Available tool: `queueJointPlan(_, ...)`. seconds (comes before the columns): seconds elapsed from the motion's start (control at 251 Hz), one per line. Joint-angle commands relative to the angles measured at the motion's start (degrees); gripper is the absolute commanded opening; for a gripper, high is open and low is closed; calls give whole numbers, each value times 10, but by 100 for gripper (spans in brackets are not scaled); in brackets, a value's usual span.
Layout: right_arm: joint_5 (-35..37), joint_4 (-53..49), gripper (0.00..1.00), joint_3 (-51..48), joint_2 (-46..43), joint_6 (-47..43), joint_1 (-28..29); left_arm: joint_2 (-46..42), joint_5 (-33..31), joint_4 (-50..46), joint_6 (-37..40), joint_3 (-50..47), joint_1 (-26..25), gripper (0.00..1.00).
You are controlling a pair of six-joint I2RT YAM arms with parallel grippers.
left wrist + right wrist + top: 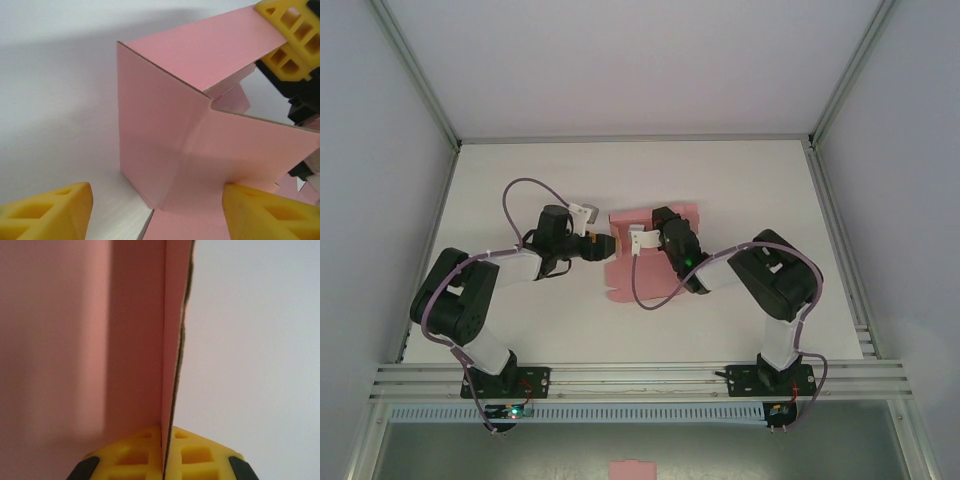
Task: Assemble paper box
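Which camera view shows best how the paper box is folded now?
The left wrist view: the paper box shows its raised walls and folded corner close up. Top external shows it small, partly under the right arm. Right wrist shows one wall edge-on, pinched by the right gripper.

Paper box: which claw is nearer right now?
Right. The right claw is shut on an upright flap of the paper box; the left claw stands open beside its folded corner.

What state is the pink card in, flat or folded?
Partly folded: two walls of the paper box stand upright, meeting at a creased corner.
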Motion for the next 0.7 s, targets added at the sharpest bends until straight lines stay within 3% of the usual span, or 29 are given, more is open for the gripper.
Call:
queueJointPlan(0.0,-4,12,0,-17,-23,16,24,2,-30,-56,33,18,-27,69)
queueJointPlan(0.14,-5,25,0,-46,-29,19,43,8,-112,-73,48,24,-62,69)
queueJointPlan(0.235,28,28,0,-44,-23,26,57,13,-159,-72,54,31,-81,60)
queueJointPlan(0.355,33,9,0,-55,-28,39,66,17,-175,-39,47,22,-84,53)
queueJointPlan(0.595,20,-34,0,-53,-44,72,58,29,-177,23,102,5,-84,54)
queueJointPlan(0.694,-5,-129,0,-46,-76,95,62,54,-159,35,95,38,-85,52)
